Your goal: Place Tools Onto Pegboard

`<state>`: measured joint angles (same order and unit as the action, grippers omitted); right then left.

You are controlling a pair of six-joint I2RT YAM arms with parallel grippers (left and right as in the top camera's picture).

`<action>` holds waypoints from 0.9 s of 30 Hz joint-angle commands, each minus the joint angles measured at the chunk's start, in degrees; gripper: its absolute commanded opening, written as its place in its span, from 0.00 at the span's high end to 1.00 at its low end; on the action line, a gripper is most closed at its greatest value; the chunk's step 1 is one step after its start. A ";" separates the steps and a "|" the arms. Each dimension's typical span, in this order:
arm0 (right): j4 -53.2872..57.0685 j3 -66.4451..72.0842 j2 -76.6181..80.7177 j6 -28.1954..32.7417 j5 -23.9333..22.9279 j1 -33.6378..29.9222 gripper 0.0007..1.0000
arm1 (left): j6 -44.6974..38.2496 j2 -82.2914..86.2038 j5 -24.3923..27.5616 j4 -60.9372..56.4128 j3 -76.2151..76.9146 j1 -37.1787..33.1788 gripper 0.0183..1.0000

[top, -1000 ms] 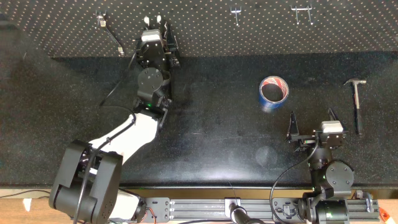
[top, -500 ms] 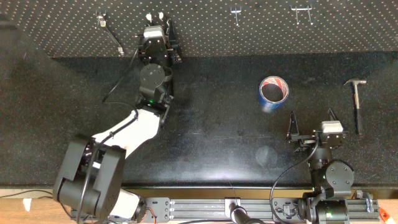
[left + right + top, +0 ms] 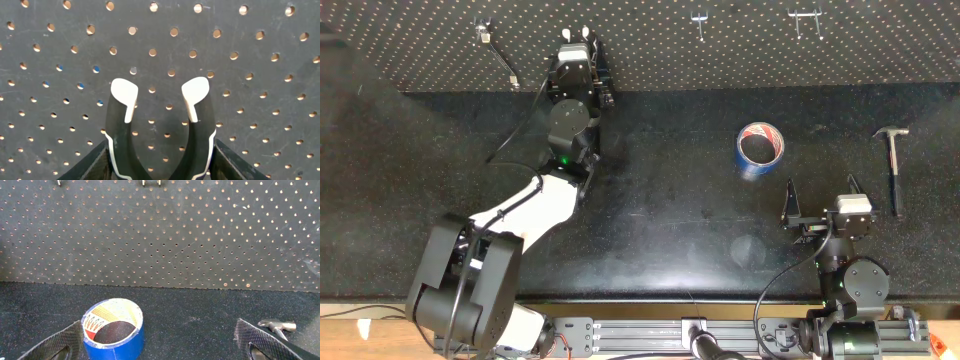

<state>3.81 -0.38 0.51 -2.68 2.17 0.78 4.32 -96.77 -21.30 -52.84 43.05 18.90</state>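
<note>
A pair of pliers (image 3: 125,125) with black handles and white tips is held in my left gripper (image 3: 160,167). The two handles spread apart and point at the pegboard (image 3: 240,60), close in front of its holes. From above, the left gripper (image 3: 576,70) is up against the pegboard (image 3: 650,45), and the pliers' white tips (image 3: 575,35) lie over its lower rows. My right gripper (image 3: 820,195) stands open near the front right, nothing between its fingers. A blue tape roll (image 3: 760,148) and a hammer (image 3: 893,165) lie on the black table.
A wrench (image 3: 500,55) hangs on the pegboard left of the pliers. Bare metal hooks (image 3: 698,20) (image 3: 805,20) stick out further right. In the right wrist view the tape roll (image 3: 112,327) and the hammer head (image 3: 277,326) lie ahead of my right gripper (image 3: 160,352).
My left gripper has carried the pliers slightly to the right. The right arm has kept still.
</note>
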 commanded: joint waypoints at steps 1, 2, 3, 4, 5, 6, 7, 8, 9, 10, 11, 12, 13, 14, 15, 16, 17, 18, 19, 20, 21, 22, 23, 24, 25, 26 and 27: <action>0.24 0.15 -0.35 0.59 -0.24 0.28 0.02 | -0.13 -0.13 1.05 -0.52 1.66 -0.20 0.99; 0.24 0.15 -0.35 0.59 -0.26 0.28 0.02 | -0.13 -0.13 1.07 -0.52 1.66 -0.20 0.99; 0.24 0.15 -0.35 0.59 -0.24 0.28 0.02 | -0.13 -0.13 1.07 -0.52 1.66 -0.17 0.99; 0.24 0.15 -0.35 0.59 -0.26 0.28 0.02 | -0.13 -0.13 1.05 -0.55 1.66 -0.17 0.99; 0.24 0.15 -0.35 0.59 -0.26 0.28 0.02 | -0.13 -0.13 1.05 -0.52 1.66 -0.17 0.99; 0.24 0.15 -0.35 0.59 -0.26 0.28 0.02 | -0.13 -0.13 1.05 -0.52 1.66 -0.17 0.99; 0.24 0.15 -0.35 0.59 -0.26 0.28 0.02 | -0.13 -0.13 1.05 -0.52 1.66 -0.17 0.99; 0.24 0.15 -0.35 0.59 -0.26 0.28 0.02 | -0.13 -0.13 1.05 -0.52 1.66 -0.17 0.99; 0.24 0.15 -0.35 0.59 -0.24 0.28 0.02 | -0.13 -0.15 1.05 -0.52 1.66 -0.17 0.99; 0.24 0.15 -0.35 0.59 -0.24 0.28 0.02 | -0.13 -0.13 1.05 -0.52 1.66 -0.17 0.99; 0.24 0.15 -0.35 0.59 -0.24 0.28 0.02 | -0.13 -0.13 1.05 -0.52 1.66 -0.17 0.99; 0.24 0.15 -0.35 0.59 -0.26 0.28 0.02 | -0.13 -0.13 1.05 -0.52 1.66 -0.17 0.99; 0.24 0.15 -0.35 0.59 -0.24 0.28 0.02 | -0.13 -0.15 1.03 -0.52 1.66 -0.17 0.99; 0.24 0.15 -0.35 0.59 -0.26 0.28 0.02 | -0.13 -0.13 1.03 -0.52 1.66 -0.17 0.98; 0.24 0.15 -0.35 0.59 -0.26 0.28 0.02 | -0.13 -0.13 1.03 -0.52 1.66 -0.17 0.98; 0.24 0.15 -0.35 0.59 -0.26 0.28 0.01 | -0.13 -0.13 1.03 -0.52 1.66 -0.17 0.95; 0.24 0.15 -0.35 0.59 -0.26 0.28 0.02 | -0.13 -0.13 1.03 -0.52 1.66 -0.17 0.91; 0.24 0.15 -0.35 0.59 -0.26 0.28 0.02 | -0.13 -0.13 1.03 -0.52 1.66 -0.17 0.87; 0.24 0.15 -0.35 0.59 -0.26 0.28 0.02 | -0.13 -0.13 1.03 -0.52 1.66 -0.17 0.82; 0.24 0.15 -0.35 0.59 -0.24 0.28 0.02 | -0.13 -0.13 1.03 -0.52 1.66 -0.17 0.76; 0.24 0.15 -0.35 0.59 -0.26 0.28 0.02 | -0.13 -0.13 1.03 -0.52 1.66 -0.20 0.59; 0.24 0.15 -0.35 0.59 -0.26 0.28 0.02 | -0.13 -0.13 1.01 -0.52 1.66 -0.20 0.43; 0.24 0.15 -0.35 0.59 -0.26 0.28 0.02 | -0.13 -0.13 1.03 -0.52 1.66 -0.20 0.41; 0.24 0.15 -0.35 0.59 -0.26 0.28 0.02 | -0.13 -0.13 1.01 -0.52 1.66 -0.20 0.35; 0.24 0.15 -0.35 0.59 -0.26 0.28 0.02 | -0.13 -0.13 1.01 -0.52 1.66 -0.20 0.28; 0.24 0.15 -0.35 0.59 -0.26 0.28 0.02 | -0.13 -0.13 1.01 -0.52 1.66 -0.20 0.24; 0.26 0.15 -0.35 0.59 -0.26 0.28 0.02 | -0.13 -0.13 1.03 -0.52 1.66 -0.20 0.20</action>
<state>3.81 -0.38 0.51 -2.68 2.17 0.78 4.29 -96.77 -20.53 -52.82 43.24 18.90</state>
